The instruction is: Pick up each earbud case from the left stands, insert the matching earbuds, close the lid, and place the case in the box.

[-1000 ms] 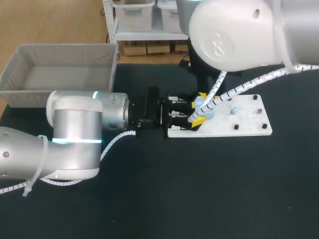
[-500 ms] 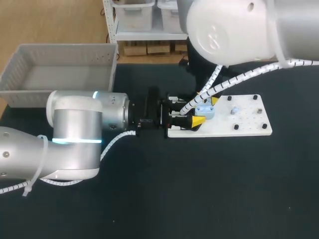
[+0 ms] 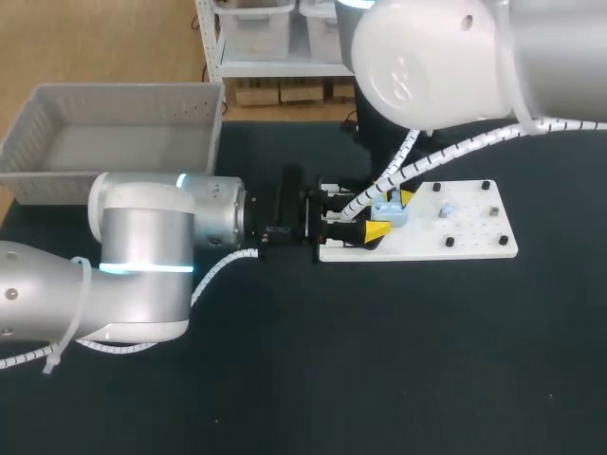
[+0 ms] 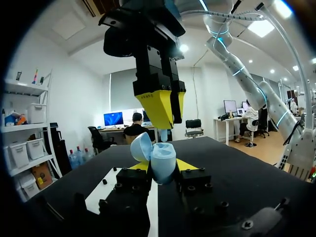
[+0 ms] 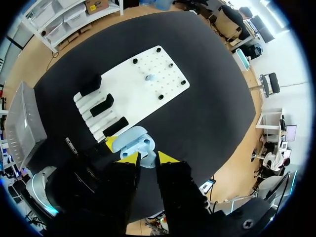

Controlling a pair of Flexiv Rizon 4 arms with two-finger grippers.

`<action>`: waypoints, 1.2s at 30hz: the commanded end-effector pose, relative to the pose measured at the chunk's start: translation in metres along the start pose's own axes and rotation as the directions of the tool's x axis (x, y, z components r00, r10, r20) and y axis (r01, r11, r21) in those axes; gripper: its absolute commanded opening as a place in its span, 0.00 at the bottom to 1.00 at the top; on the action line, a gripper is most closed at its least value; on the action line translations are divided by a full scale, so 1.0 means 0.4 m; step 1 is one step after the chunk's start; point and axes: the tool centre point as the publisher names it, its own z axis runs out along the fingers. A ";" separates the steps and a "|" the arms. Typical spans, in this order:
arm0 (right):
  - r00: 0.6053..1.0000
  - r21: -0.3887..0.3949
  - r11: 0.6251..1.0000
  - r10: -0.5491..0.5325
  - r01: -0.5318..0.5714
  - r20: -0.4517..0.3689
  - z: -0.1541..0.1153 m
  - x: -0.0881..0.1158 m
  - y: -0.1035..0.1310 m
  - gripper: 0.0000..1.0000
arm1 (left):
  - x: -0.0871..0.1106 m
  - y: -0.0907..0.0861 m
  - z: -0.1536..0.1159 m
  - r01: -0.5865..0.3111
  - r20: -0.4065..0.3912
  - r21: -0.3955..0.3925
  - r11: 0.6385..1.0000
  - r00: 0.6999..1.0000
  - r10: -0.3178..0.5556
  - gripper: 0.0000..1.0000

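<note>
**Black tabletop, open case clamped in my left gripper**

Black table (image 3: pixel 379 370) fills the head view, and the left arm lies across it from the left side. My left gripper (image 4: pixel 159 169) is closed on the pale-blue earbud case (image 4: pixel 161 159), one yellow tip pressed to each side. The case's lid stands open, tilted back.

Straight above the case hangs my right gripper (image 5: pixel 147 158), just over the open lid. It is holding an earbud, but I cannot tell from any view whether it touches the case.

Under and ahead of the left gripper lies a white board (image 3: pixel 479 237). Three black stands (image 5: pixel 106 104) sit in a row on the end of the board nearest the left gripper. One small pale-blue earbud (image 5: pixel 149 77) rests further along the board, well beyond both grippers, among black pegs.

A grey box (image 3: pixel 114 95) sits back beside the left arm, well apart from the case.

From the head camera, the right arm's spiral cable crosses in front of the case, hiding much of the grip.
</note>
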 end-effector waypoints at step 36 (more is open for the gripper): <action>0.999 -0.006 0.999 0.032 -0.032 -0.019 0.039 -0.011 -0.007 1.00 | 0.002 -0.004 0.001 -0.003 0.002 -0.007 1.000 1.000 0.003 0.00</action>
